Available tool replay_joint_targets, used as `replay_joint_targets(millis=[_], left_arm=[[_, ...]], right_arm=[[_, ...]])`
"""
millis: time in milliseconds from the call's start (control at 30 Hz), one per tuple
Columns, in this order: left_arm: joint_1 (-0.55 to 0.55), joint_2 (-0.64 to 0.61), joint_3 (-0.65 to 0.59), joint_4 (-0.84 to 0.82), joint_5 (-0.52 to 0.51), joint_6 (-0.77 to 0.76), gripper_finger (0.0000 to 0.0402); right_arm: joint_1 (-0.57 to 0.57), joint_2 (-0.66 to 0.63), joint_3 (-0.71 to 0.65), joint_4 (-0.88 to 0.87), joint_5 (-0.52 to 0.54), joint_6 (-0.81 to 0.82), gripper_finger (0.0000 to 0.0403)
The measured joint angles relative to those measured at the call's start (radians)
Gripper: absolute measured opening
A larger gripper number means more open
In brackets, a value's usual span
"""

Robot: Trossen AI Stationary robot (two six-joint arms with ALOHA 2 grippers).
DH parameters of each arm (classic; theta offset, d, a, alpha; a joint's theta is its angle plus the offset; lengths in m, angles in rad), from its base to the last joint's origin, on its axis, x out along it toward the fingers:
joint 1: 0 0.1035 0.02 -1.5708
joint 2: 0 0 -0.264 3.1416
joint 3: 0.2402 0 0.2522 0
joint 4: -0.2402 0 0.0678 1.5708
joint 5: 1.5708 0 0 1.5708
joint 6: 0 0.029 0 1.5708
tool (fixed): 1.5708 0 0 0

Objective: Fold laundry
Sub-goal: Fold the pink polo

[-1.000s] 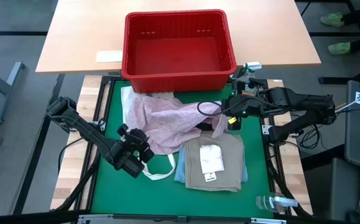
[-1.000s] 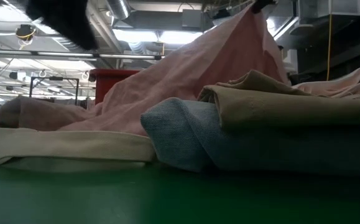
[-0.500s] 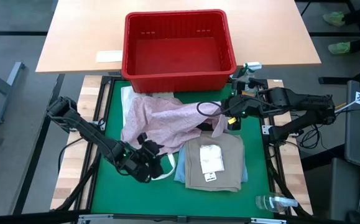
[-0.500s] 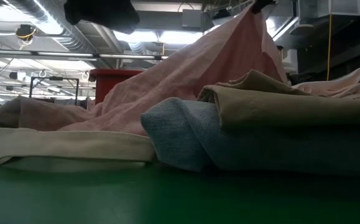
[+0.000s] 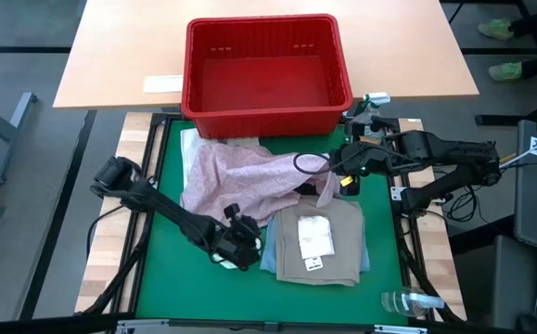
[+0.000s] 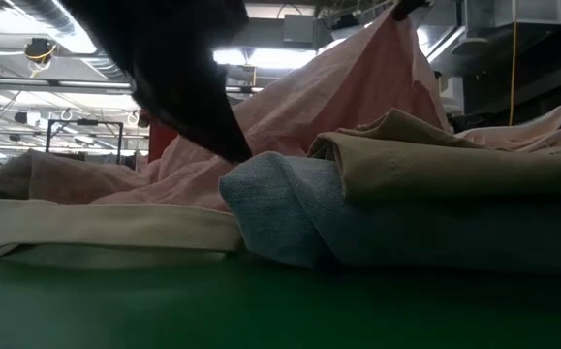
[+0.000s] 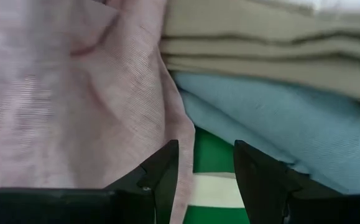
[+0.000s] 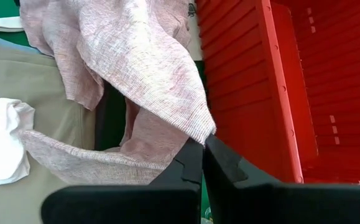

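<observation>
The pale pink shirt point(image 5: 240, 181) lies crumpled on the green mat, one end raised by my right gripper point(image 5: 328, 169), which is shut on it near the red basket. Folded tan cloth point(image 5: 319, 243) rests on folded blue jeans point(image 5: 268, 258) at the near middle, a white piece point(image 5: 315, 234) on top. My left gripper point(image 5: 245, 250) is low by the shirt's near edge, beside the jeans. In the left wrist view it point(image 7: 206, 165) is open, with the shirt's hem point(image 7: 170, 118) by one finger. My right gripper pinches a corner of the shirt's edge point(image 8: 199, 132) between its two shut fingers, coming from above at a slant. The cloth hangs below the fingers in a slack drape point(image 6: 358, 78), and the rest lies on the mat. Whether my left gripper touches the hem, I cannot tell.
The red basket point(image 5: 263, 109) stands at the far side on the wooden table. A cream cloth point(image 6: 106, 233) lies flat under the shirt at the near left. Bare green mat point(image 5: 171, 288) shows at the near left corner. A clear bottle point(image 5: 407, 301) lies at the near right.
My left gripper has gone down and toward the table's right and near side, rolling as it went, and now sits low at the shirt's near edge beside the folded jeans. The shirt and my right gripper have kept still.
</observation>
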Motion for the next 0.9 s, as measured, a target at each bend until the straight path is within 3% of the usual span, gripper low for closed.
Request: replay_joint_targets(millis=[267,533,633,800,900], left_arm=[[0.053,0.109,0.0,0.058,0.046,0.088,0.0147],[0.105,0.185,0.002,0.079,0.1,0.065,0.0141],[0.105,0.186,0.004,0.082,0.083,0.056,0.0112],[0.104,0.164,0.009,0.065,0.067,0.055,0.0021],[0.1,0.123,0.01,0.058,0.098,-0.006,0.0008]], right_arm=[[0.0,0.0,0.0,0.0,0.0,0.0,0.0005],[0.0,0.0,0.0,0.0,0.0,0.0,0.0005],[0.0,0.0,0.0,-0.006,0.0,0.0,0.0005],[0.0,0.0,0.0,-0.04,0.0,0.007,0.0005],[0.0,-0.004,0.0,-0.078,-0.011,0.023,0.0005]])
